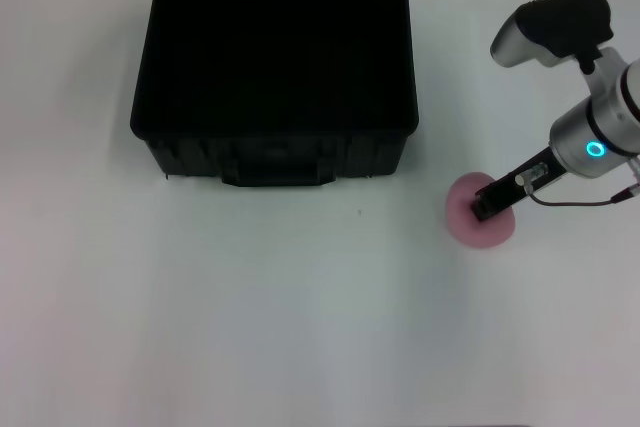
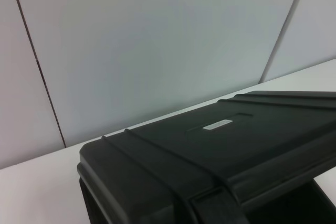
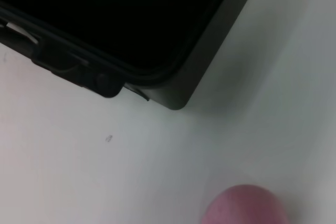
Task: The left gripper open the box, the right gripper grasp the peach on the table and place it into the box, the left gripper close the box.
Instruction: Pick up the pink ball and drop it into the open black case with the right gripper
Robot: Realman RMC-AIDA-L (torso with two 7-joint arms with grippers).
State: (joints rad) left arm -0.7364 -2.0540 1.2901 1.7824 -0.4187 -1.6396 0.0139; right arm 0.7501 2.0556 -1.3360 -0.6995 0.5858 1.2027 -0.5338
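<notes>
Box (image 1: 272,87) open, lid thrown back, interior bare. Peach (image 1: 481,213) resting on the table (image 1: 250,327), well to the right of the box, off its front right corner. Right gripper (image 1: 490,207) down over the peach; whether spread or pinching: cannot tell. Best to straddle the widest part, squeeze gently, lift straight before swinging boxward. Left gripper unseen, near the lid.

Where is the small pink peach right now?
In the head view the small round pale pink peach sits on the white table, right of the open black box, under the right gripper.
</notes>
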